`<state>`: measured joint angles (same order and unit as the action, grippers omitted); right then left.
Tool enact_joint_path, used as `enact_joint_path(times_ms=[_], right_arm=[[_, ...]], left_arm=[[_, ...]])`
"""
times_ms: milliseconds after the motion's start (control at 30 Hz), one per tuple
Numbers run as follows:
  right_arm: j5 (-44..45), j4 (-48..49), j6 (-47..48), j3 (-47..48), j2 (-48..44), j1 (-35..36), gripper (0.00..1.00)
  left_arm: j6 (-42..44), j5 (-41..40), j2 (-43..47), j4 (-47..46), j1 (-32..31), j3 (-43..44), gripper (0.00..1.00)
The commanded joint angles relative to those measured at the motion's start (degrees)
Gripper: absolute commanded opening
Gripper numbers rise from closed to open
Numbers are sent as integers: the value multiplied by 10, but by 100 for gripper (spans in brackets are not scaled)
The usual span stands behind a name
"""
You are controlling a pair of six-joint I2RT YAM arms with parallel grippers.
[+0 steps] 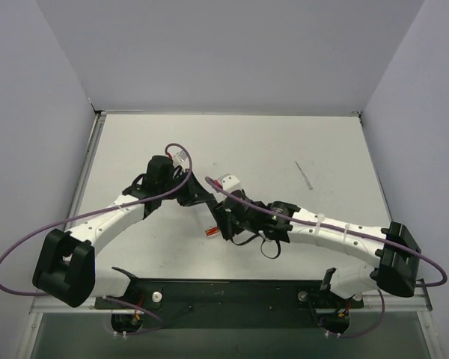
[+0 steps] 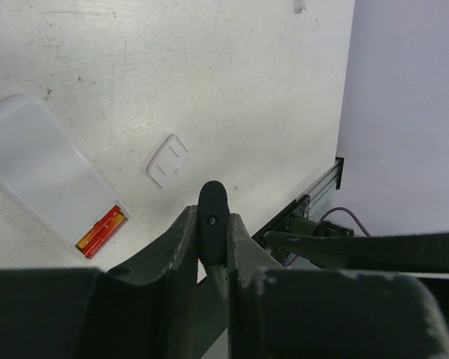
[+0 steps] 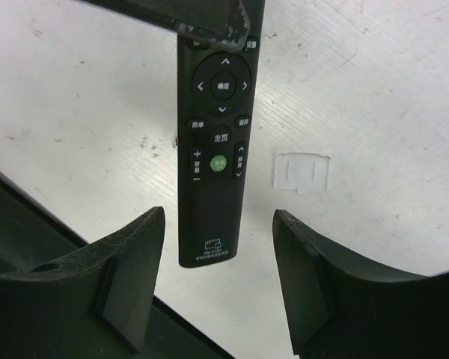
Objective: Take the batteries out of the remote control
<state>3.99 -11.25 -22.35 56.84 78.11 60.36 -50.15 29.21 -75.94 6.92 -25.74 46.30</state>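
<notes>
The remote control (image 3: 213,187) is a slim black bar hanging button face toward the right wrist camera. My left gripper (image 2: 212,218) is shut on its far end (image 2: 212,200); its fingers (image 3: 209,22) show at the top of the right wrist view. My right gripper (image 3: 217,218) is open, its fingers on either side of the remote's lower end without touching it. Two reddish-orange batteries (image 2: 101,232) lie at the corner of a whitish flat piece (image 2: 37,164) on the table. From above, both grippers (image 1: 202,196) (image 1: 226,218) meet mid-table, with the batteries (image 1: 212,233) just in front.
A small white cover piece (image 3: 303,170) lies flat on the table to the right of the remote and shows as well in the left wrist view (image 2: 168,159). A thin silver stick (image 1: 304,175) lies at the back right. The dark front rail (image 2: 318,196) runs along the table's near edge.
</notes>
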Motion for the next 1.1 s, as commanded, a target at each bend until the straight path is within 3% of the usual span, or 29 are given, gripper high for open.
enact_joint_path(times_ms=[0, 233, 533, 667, 900, 1033, 1067], right_arm=[[232, -26, 30, 23, -3, 79, 55], [372, -60, 42, 60, 64, 160, 54], [468, -103, 22, 99, 166, 195, 47], [513, -139, 9, 115, 199, 204, 37], [568, -164, -9, 124, 209, 216, 0], [576, -165, -16, 123, 208, 214, 0], [577, -165, -16, 123, 206, 215, 0]], left_arm=[[2, -21, -3, 12, 3, 14, 0], [-20, -21, -10, 14, 3, 16, 0], [-34, -13, -4, 15, 5, 13, 0], [-35, -11, -1, 20, 8, 12, 0], [-33, -11, 0, 28, 12, 19, 0], [-32, -5, 5, 26, 12, 21, 1], [-32, -4, 8, 28, 12, 22, 16]])
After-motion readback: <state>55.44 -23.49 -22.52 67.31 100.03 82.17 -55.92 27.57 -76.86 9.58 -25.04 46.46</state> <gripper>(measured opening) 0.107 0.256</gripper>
